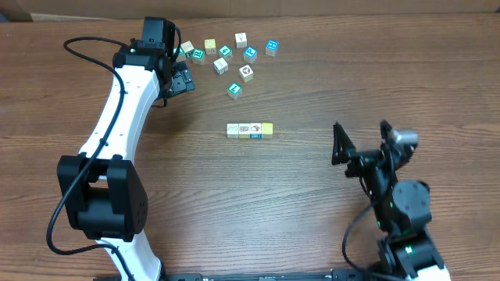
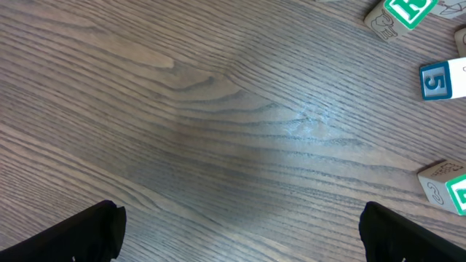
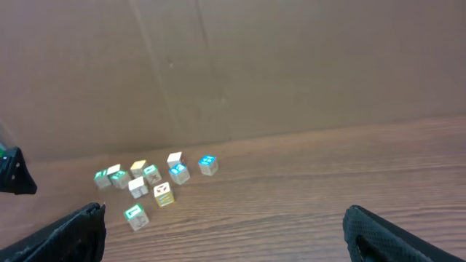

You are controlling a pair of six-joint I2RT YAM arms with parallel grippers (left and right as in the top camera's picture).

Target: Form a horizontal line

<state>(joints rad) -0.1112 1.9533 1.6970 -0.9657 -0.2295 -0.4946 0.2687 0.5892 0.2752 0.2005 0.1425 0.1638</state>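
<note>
Four small letter blocks (image 1: 250, 130) lie touching in a row at the table's middle. Several loose blocks (image 1: 234, 55) are scattered at the back; they also show in the right wrist view (image 3: 153, 182). My left gripper (image 1: 178, 78) is open and empty, low over bare wood just left of the scattered blocks. Its fingertips show at the bottom corners of the left wrist view (image 2: 240, 233), with a blue "5" block (image 2: 443, 78) and a green-lettered block (image 2: 404, 14) at the right edge. My right gripper (image 1: 361, 140) is open and empty at the right, away from all blocks.
A brown cardboard wall (image 3: 255, 65) stands behind the table's back edge. One single block (image 1: 234, 90) lies apart between the cluster and the row. The left arm's white links (image 1: 117, 125) stretch over the table's left side.
</note>
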